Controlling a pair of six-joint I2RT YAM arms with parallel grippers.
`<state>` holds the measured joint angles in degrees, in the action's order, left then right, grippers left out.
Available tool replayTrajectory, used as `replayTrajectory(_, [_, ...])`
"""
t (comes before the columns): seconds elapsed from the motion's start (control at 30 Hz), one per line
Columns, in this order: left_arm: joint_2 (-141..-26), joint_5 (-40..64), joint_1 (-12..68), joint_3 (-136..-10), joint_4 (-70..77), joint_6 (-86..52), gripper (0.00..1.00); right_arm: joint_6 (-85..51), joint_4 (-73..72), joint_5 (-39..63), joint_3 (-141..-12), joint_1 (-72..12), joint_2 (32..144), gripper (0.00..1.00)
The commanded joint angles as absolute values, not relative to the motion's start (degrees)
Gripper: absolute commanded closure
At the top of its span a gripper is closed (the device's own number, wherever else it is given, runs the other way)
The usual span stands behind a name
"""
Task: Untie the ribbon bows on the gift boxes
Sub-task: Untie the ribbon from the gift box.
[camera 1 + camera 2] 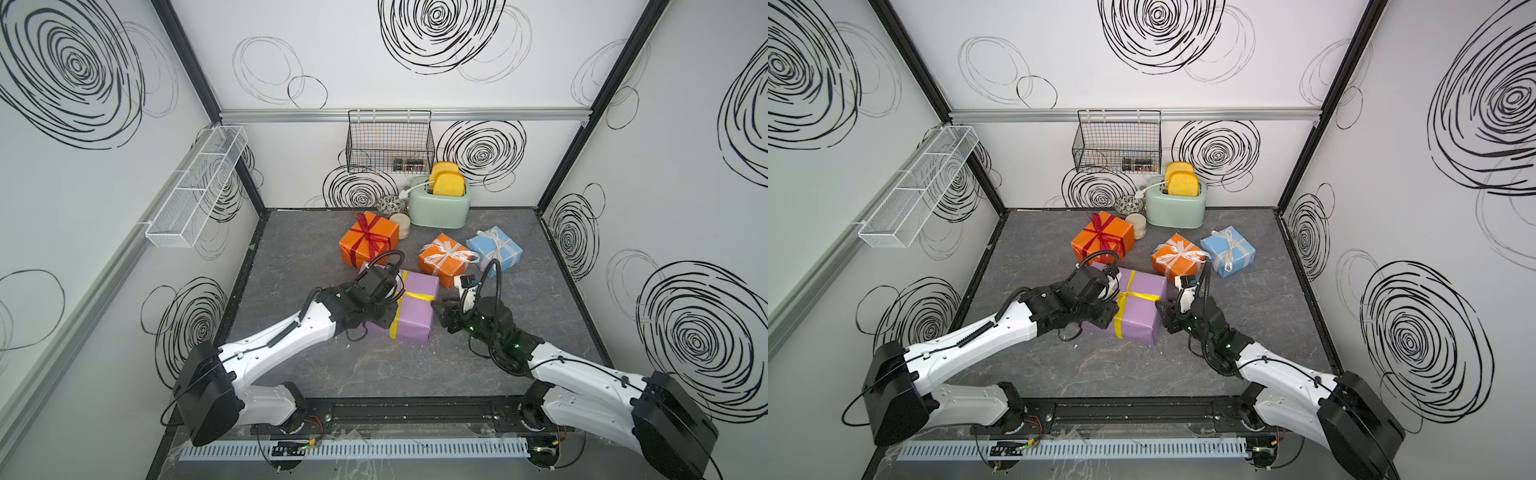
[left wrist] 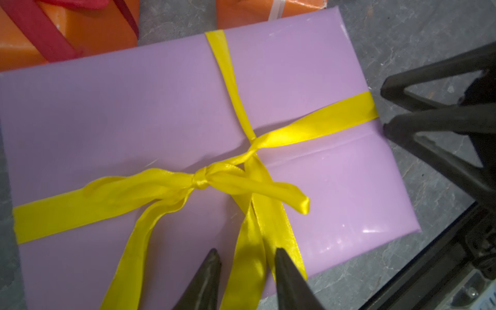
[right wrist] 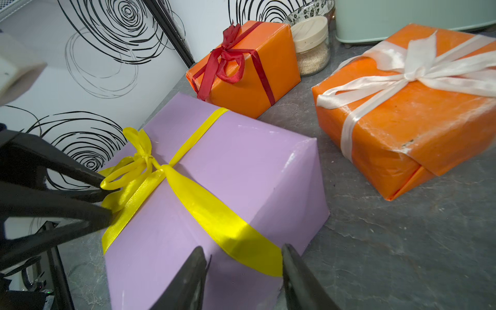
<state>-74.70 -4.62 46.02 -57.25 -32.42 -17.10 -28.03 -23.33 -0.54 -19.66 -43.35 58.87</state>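
Note:
The large lilac gift box [image 1: 415, 316] lies in the middle of the table with a yellow ribbon bow [image 2: 200, 181] tied on top. My left gripper [image 2: 247, 251] hangs over the box's left part, its jaws apart with one yellow tail [image 2: 248, 273] between them. My right gripper [image 3: 243, 248] is open at the box's right edge, by the yellow band [image 3: 241, 241]. Behind stand an orange box with a dark red bow [image 1: 368, 241], an orange box with a white bow [image 1: 446, 257] and a light-blue box with a white bow [image 1: 494, 249].
A mint-green toaster [image 1: 438, 205] with toast stands at the back wall, beside a small jar [image 1: 400, 226] and a patterned bowl [image 1: 390, 204]. A black wire basket [image 1: 388, 143] hangs on the back wall. On the left wall is a white mesh shelf [image 1: 195, 187].

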Motion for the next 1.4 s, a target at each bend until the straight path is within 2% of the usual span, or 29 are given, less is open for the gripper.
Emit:
replayTrajectory(0.0, [-75.0,-8.0,47.2,-57.6,-30.4,-16.0,0.74,-27.9,-25.2,-0.7,-19.0,-43.2,57.9,0.52])
replayTrajectory(0.13, [-75.0,-9.6,48.7,-57.4,-29.6,-15.6,0.90,-27.9,-24.3,-1.1,-19.4,-43.0,58.0,0.51])
replayTrajectory(0.27, [-73.8,-10.0,49.5,-56.4,-28.0,-15.5,1.00,-28.3,-24.7,-0.9,-19.1,-43.0,57.3,0.50])
replayTrajectory(0.4, [-72.3,-10.2,49.8,-55.6,-26.5,-15.1,1.00,-28.4,-24.8,-0.2,-19.2,-43.0,57.4,0.46])
replayTrajectory(0.53, [-70.2,-9.4,50.6,-54.9,-24.4,-14.5,1.00,-28.8,-25.6,2.6,-19.6,-43.0,58.8,0.31])
replayTrajectory(0.63, [-68.8,-9.3,51.3,-54.5,-23.2,-14.1,1.00,-29.0,-25.0,4.8,-21.0,-43.0,61.5,0.26])
replayTrajectory(0.9, [-66.3,-10.0,51.8,-54.7,-22.1,-14.2,1.00,-29.1,-22.1,6.8,-24.3,-43.0,67.0,0.24])
replayTrajectory(1.37, [-62.7,-11.8,51.6,-57.6,-19.1,-16.9,1.00,-30.0,-18.5,2.3,-26.5,-42.7,71.3,0.24])
